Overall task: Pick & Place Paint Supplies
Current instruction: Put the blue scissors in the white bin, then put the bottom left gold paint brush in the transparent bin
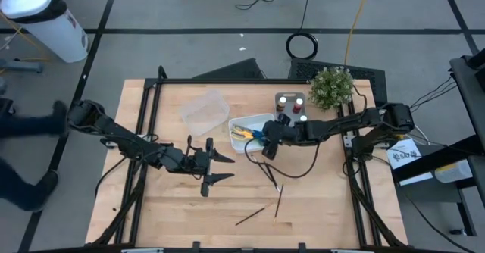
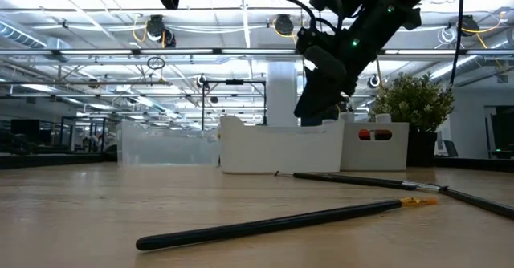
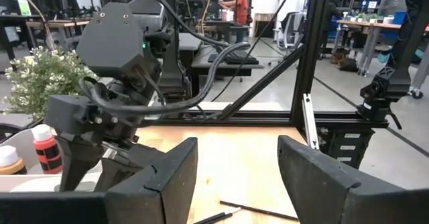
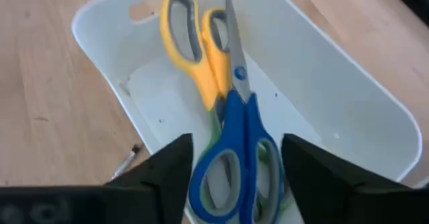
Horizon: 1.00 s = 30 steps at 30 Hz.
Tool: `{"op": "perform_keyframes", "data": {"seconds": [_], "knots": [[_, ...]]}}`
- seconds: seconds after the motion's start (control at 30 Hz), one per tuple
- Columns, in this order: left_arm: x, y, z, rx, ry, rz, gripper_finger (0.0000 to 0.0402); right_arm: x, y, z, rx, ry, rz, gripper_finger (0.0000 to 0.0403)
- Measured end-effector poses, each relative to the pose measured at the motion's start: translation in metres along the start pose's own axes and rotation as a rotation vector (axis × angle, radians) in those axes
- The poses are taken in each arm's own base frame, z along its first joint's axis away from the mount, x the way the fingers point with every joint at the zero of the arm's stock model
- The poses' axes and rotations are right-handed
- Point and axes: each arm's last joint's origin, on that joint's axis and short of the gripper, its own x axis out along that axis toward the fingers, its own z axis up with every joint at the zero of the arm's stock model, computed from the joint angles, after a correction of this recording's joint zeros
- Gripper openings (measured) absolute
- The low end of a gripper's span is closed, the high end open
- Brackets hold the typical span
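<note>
progress: scissors look sorted. the blue scissors (image 4: 234, 140) lie in the white tray (image 4: 348, 110) on top of the yellow scissors (image 4: 194, 43), directly below and between the right gripper (image 4: 231, 177) jaws; a green pair (image 4: 278, 177) shows only as an edge under them. paint pots (image 1: 291, 105) sit in a second tray beside the plant (image 1: 331, 86).

left to do: three brushes (image 1: 267, 179) still lie on the bare table (image 1: 167, 215), one of them close to the right gripper's jaws.

right arm: reaches in over the white tray, jaws released and apart, nothing between them; the blue scissors rest free in the tray.

left arm: gripper (image 1: 213, 167) hovers over mid-table, jaws apart and empty, pointing toward the right arm. judgement: a brush is the next pick.
</note>
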Motion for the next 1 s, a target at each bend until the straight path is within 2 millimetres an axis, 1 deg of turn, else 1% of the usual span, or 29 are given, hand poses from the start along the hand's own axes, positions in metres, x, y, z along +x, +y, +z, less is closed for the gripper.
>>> {"op": "perform_keyframes", "data": {"seconds": [0.07, 0.13, 0.2, 0.27, 0.37, 0.47, 0.6, 0.67, 0.77, 0.83, 0.9, 1.0], "knots": [[0.0, 0.0, 0.0, -0.001, 0.0, 0.0, 0.0214, 0.0, 0.001, 0.002, 0.001, -0.02, 0.006, 0.0238], [0.0, 0.0, 0.0, -0.001, 0.0, 0.0, 0.0214, 0.0, 0.001, 0.003, 0.003, -0.028, 0.009, 0.0251], [0.0, 0.0, 0.0, -0.001, 0.0, 0.0, 0.0214, -0.001, 0.002, 0.004, 0.006, -0.038, 0.02, 0.0257], [0.0, 0.0, 0.0, 0.0, 0.002, 0.0, 0.0214, -0.007, 0.005, 0.006, 0.013, -0.042, 0.077, 0.026], [0.0, 0.0, -0.001, 0.004, 0.013, 0.001, 0.0214, -0.018, 0.017, 0.008, 0.041, -0.045, 0.228, 0.0261], [0.0, 0.0, -0.002, 0.007, 0.02, 0.001, 0.0214, -0.031, 0.038, 0.001, 0.015, -0.01, 0.372, 0.0262], [0.0, 0.0, -0.003, 0.008, 0.034, 0.002, 0.0214, -0.052, 0.077, -0.018, -0.092, 0.012, 0.509, 0.0262], [0.0, 0.0, -0.003, 0.006, 0.034, 0.002, 0.0214, -0.062, 0.098, -0.028, -0.138, -0.004, 0.571, 0.0262], [0.0, 0.0, -0.003, 0.005, 0.034, 0.002, 0.0214, -0.068, 0.129, -0.046, -0.17, -0.057, 0.599, 0.0262], [0.0, 0.0, -0.003, 0.004, 0.034, 0.002, 0.0214, -0.068, 0.145, -0.059, -0.222, -0.087, 0.593, 0.0261], [0.0, 0.0, -0.003, 0.004, 0.034, 0.002, 0.0214, -0.063, 0.157, -0.07, -0.276, -0.102, 0.604, 0.0256], [0.0, 0.0, -0.003, 0.004, 0.035, 0.002, 0.0214, -0.047, 0.165, -0.092, -0.337, -0.036, 0.558, 0.0244]]}}
